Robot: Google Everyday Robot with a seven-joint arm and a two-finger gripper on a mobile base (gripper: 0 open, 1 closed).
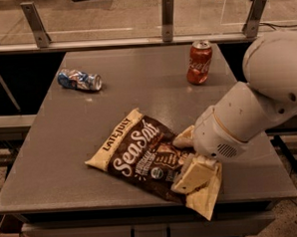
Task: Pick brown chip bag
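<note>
The brown chip bag (140, 156) lies flat on the grey table (137, 86) near its front edge, with white "Sea Salt" and "Late July" lettering and cream ends. My gripper (188, 156) is low over the bag's right part, on the end of the white arm (248, 110) that reaches in from the right. Its two cream fingers stand apart: one finger (183, 137) is at the bag's far edge and the other (194, 174) rests over its near right end. The bag's right middle is hidden under the wrist.
A red soda can (199, 62) stands upright at the back right of the table. A crushed blue-silver can (79, 79) lies on its side at the back left. A rail with metal posts (167, 17) runs behind the table.
</note>
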